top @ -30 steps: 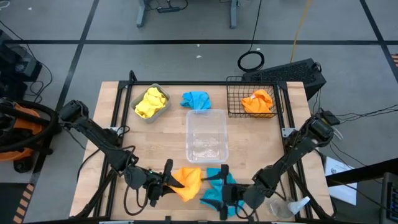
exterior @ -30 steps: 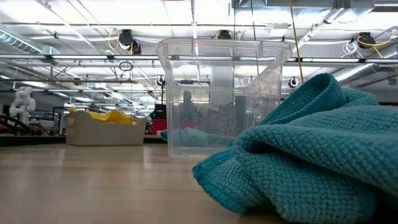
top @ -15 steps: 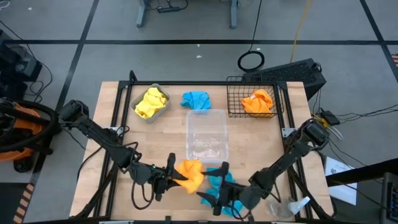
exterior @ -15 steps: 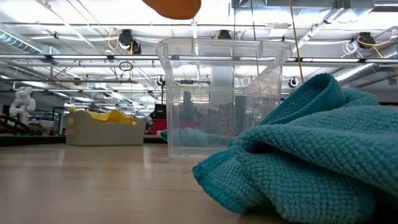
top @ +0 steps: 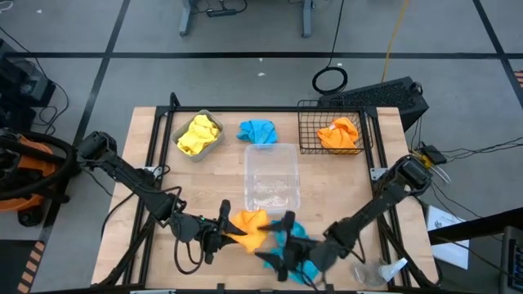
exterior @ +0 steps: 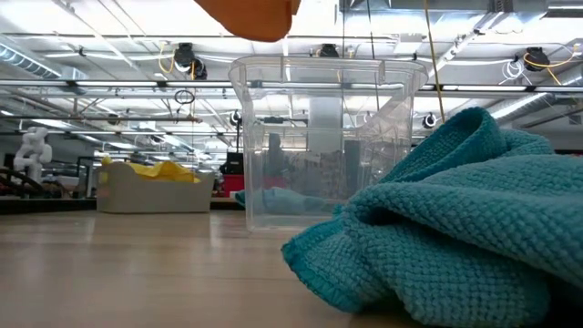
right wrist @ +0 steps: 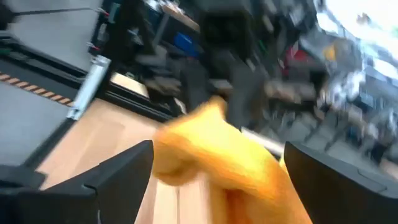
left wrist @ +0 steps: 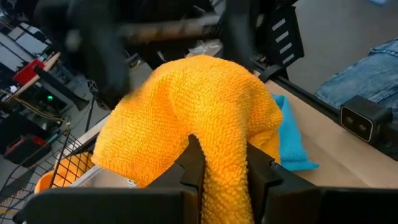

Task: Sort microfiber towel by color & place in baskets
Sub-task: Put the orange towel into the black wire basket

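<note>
My left gripper [top: 231, 230] is shut on an orange microfiber towel [top: 250, 229], held in the air near the table's near edge; the low view shows its bottom [exterior: 250, 14] high above the wood. A sky blue towel [top: 301, 249] lies bunched on the table just right of it [exterior: 455, 219]. My right gripper [top: 276, 242] stands open over that towel's left edge, and its wrist view faces the orange towel [right wrist: 211, 149]. Yellow cloth [top: 198, 133] fills the grey bin [top: 219, 131]. Another orange towel [top: 339, 133] sits in the black mesh basket [top: 309, 122]. A second blue towel [top: 258, 131] lies behind the clear tub [top: 249, 175]. My left gripper pinches a bunched fold of the orange towel [left wrist: 219, 155] between its two fingers [left wrist: 194, 165], coming level from the table's left. The towel is lifted clear of the table and bulges out past the fingertips, with folds drooping to either side.
A clear spray bottle with a pale blue top [top: 382, 271] lies at the table's near right corner. The clear tub [exterior: 323, 137] stands mid-table, directly behind both grippers. Bare wood shows left of the tub and between the tub and the mesh basket.
My left gripper has moved a little toward the table's right, holding the orange towel clear of the table. My right gripper, still open, has shifted toward the table's left and turned over the blue towel, which has stayed where it lay.
</note>
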